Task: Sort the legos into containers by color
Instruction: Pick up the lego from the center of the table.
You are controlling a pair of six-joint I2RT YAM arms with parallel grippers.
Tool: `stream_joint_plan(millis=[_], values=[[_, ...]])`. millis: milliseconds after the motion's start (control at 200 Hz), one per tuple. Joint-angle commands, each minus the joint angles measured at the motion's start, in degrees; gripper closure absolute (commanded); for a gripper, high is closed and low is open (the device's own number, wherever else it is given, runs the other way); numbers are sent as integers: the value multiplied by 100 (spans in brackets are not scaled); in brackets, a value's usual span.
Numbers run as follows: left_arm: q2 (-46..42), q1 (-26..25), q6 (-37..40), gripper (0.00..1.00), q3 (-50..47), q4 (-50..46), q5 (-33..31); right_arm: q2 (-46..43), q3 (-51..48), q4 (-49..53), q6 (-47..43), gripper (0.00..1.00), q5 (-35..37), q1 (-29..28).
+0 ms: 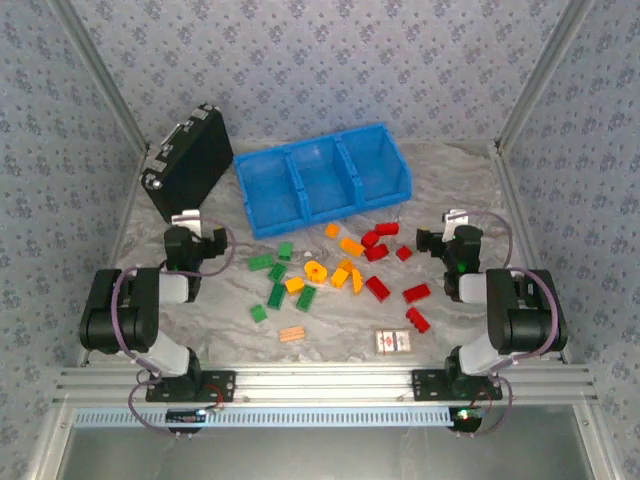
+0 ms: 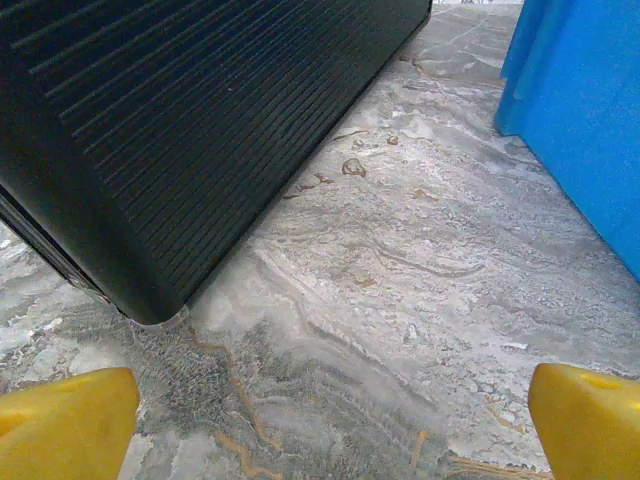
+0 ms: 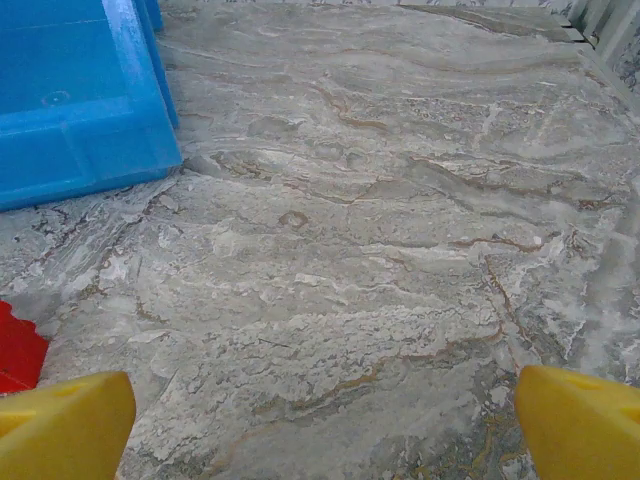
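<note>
Nearest the table's (image 1: 225, 315) near edge lie a tan piece (image 1: 291, 334) and a card (image 1: 394, 341), neither of them part of the sort. Just beyond, the left gripper (image 2: 322, 420) hangs low toward the left edge, its yellow fingers (image 2: 62, 425) spread wide with only bare marble between them. The right gripper (image 3: 320, 425) sits likewise toward the right edge, fully spread and holding nothing, with a red brick (image 3: 15, 352) just beyond one finger. Between the two arms the legos (image 1: 316, 270) lie loose across the middle of the table: greens (image 1: 277, 293) mostly to the left, orange-yellows around the centre, reds (image 1: 378, 288) to the right, mixed where the groups meet. Farther back the tray (image 1: 322, 178) stands toward the far edge, and all three of its bins look empty from above. At the far left corner a case (image 1: 190, 160) sits beside the tray without touching it. By my reading the sort has not begun. No brick is in a bin and none is gripped, so every brick is left to pick and drop by colour, and no bin has a colour yet.
</note>
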State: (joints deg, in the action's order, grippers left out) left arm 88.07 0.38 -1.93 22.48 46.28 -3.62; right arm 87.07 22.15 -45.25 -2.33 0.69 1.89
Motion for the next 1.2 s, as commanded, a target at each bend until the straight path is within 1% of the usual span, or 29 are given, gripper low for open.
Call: stream_joint_plan(millis=[0,1005,1090,1195], values=[[-14,32,70,0,125,12,126,3,55,-36,66,1,109,-16],[-18,33,71,0,125,12,125,3,58,-34,66,1,95,-12],[-14,33,70,0,125,12,130,3,59,-17,90,1,-7,29],[-10,92,30,0,134,-1,225,-77,157,209,2,1,-419,96]])
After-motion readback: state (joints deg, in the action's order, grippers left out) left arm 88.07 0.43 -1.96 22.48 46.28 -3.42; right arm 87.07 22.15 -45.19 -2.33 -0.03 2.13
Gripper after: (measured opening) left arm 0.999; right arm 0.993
